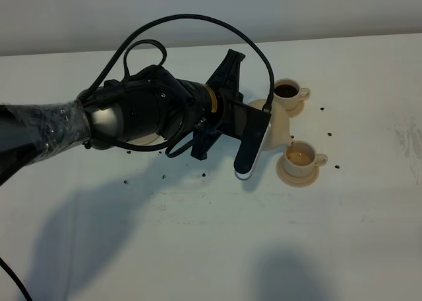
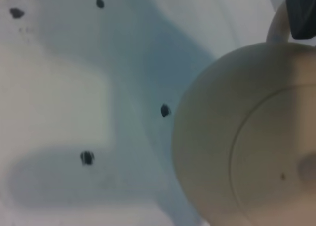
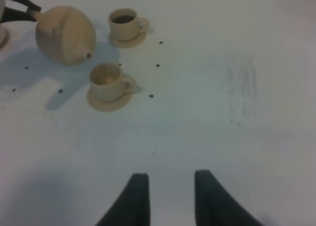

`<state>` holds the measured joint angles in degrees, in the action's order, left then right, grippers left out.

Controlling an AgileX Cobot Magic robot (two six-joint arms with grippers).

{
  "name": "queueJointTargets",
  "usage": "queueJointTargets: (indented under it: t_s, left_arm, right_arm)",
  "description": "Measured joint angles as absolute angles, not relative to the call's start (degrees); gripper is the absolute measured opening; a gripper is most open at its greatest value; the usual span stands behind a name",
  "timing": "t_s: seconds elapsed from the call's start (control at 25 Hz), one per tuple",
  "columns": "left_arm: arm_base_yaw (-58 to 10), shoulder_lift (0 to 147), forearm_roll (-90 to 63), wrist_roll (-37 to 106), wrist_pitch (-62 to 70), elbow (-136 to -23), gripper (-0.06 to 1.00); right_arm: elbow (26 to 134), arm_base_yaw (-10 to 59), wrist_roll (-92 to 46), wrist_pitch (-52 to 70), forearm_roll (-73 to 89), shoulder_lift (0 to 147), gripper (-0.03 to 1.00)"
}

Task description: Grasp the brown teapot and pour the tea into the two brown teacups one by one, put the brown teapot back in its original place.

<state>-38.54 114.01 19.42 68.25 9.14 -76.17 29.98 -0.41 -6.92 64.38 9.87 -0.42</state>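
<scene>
**Visitor:** What's reaching over the white worktop [image 1: 198, 248]?

**Onlooker:** The left arm [image 1: 132, 116], its left claw [image 3: 29, 11] clamped on the brown teapot [image 3: 66, 35] by the handle. The right claw [image 3: 171, 175] sits well apart, slightly parted and empty.

**Visitor:** And the pot?

**Onlooker:** Airborne and tipped, just beside the near teacup [image 3: 105, 81], which holds some tea. The far teacup [image 3: 123, 22] is dark with it. The spout [image 3: 89, 55] points down at the near one.

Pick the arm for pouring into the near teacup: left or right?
Left. The left gripper holds the brown teapot by its handle, tilted toward the near teacup. The right gripper hangs empty, well away from both.
</scene>
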Motion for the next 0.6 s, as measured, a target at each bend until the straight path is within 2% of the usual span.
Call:
queueJointTargets:
  t_s: [0.6]
  left_arm:
    - [-39.2,114.1,28.0,68.5,6.5,-76.2,0.09]
  right_arm:
    - [30.0,-0.4,-6.9,64.4,9.9,-0.4,0.22]
